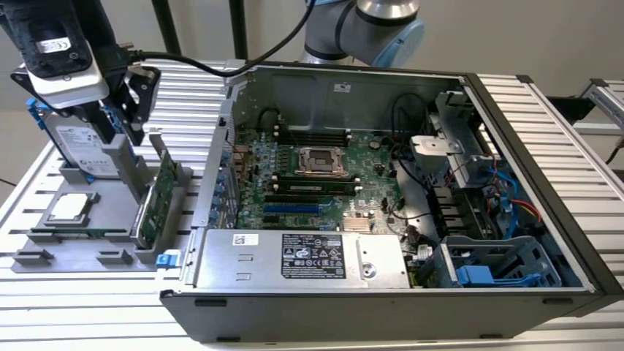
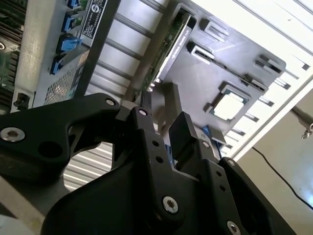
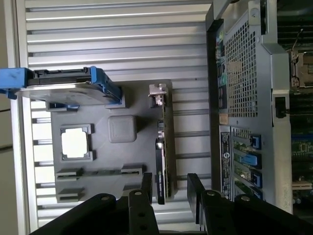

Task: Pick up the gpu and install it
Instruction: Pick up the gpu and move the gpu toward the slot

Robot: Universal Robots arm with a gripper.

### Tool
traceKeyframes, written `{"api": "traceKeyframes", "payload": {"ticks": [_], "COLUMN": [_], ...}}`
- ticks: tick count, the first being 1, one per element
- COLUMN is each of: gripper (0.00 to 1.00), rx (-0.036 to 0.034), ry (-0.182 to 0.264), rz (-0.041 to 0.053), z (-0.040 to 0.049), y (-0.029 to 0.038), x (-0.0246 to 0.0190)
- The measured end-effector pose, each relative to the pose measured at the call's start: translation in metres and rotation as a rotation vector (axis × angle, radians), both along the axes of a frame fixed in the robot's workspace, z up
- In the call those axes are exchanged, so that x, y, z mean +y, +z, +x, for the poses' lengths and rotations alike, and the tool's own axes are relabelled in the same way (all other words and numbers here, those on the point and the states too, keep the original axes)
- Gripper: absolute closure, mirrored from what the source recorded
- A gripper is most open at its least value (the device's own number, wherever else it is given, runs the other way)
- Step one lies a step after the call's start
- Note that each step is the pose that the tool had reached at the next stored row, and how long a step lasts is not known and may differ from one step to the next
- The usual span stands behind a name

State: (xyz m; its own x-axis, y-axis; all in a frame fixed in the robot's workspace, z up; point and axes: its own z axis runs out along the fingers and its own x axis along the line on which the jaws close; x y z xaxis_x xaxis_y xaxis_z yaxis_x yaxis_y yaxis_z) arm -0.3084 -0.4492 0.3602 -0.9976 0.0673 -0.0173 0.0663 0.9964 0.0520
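view: exterior
gripper [image 1: 119, 124]: hangs at the exterior view's left, over the far end of the grey holder [image 1: 98, 238]; spread of the fingers hard to judge from here
gpu [image 1: 161, 194]: stands on its long edge in a slot of the holder, green board upright, silver bracket [image 1: 156, 145] at the far end, just below the gripper
hard drive [image 1: 83, 146]: stands upright with blue rails at the holder's far end, beside the gpu
processor chip [image 1: 73, 207]: lies flat in a square pocket of the holder
computer case [image 1: 302, 91]: lies open just beside the holder on the slatted table [image 1: 58, 314], with motherboard [image 1: 312, 186] and power supply [image 1: 292, 256] bare to the camera
arm [image 1: 375, 25]: rises behind the case

view: second wrist
gripper [image 2: 157, 98]: black linkage in front, fingers [image 2: 183, 129] spread with a gap between them
gpu [image 2: 168, 44]: seen edge-on beyond the fingertips, seated in the holder [image 2: 195, 83]
processor chip [image 2: 230, 105]: in its pocket, well apart from the fingers

view: first wrist
gripper [image 3: 170, 180]: fingers [image 3: 194, 188] held apart, one on each side of the card's line, pinching nothing; contact with the card not to be told
gpu [image 3: 165, 142]: on edge in the holder [image 3: 122, 156], between the hard drive [image 3: 63, 88] and the computer case [image 3: 239, 73], black cooler [image 3: 160, 166] toward the fingers, bracket [image 3: 157, 90] at the other end
processor chip [image 3: 75, 144]: flat in the holder, near the hard drive
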Motion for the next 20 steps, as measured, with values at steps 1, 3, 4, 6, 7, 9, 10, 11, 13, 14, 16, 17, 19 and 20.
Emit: {"api": "traceKeyframes", "payload": {"ticks": [1,3,4,6,7,9,10,11,13,14,16,17,19,20], "gripper": [0.00,0.00,0.00,0.00,0.00,0.00,0.00,0.00,0.00,0.00,0.00,0.00,0.00,0.00], "rx": [0.0001,0.0002,0.0004,0.0004,0.0004,0.0005,0.0006,0.0007,0.0009,0.0010,0.0011,0.0012,0.0012,0.0012], "ry": [0.000,0.000,0.000,-0.001,-0.001,-0.001,-0.001,-0.001,-0.001,-0.001,-0.001,-0.001,-0.001,-0.001], "rz": [-0.0001,-0.0001,-0.0001,-0.0001,-0.0001,-0.0001,-0.0001,0.0000,-0.0001,0.0000,-0.0001,-0.0001,-0.0001,0.0000], "z": [0.0000,0.0000,0.0000,0.0000,0.0000,0.0000,0.0000,0.0000,0.0000,0.0000,0.0000,0.0000,0.0000,0.0000], "y": [-0.0007,-0.0021,-0.0028,-0.0041,-0.0047,-0.0058,-0.0063,-0.0069,-0.0078,-0.0083,-0.0093,-0.0098,-0.0108,-0.0113], "x": [0.0000,-0.0001,-0.0001,-0.0001,-0.0001,-0.0001,-0.0001,-0.0001,-0.0002,-0.0001,-0.0001,-0.0002,-0.0001,-0.0001]}}
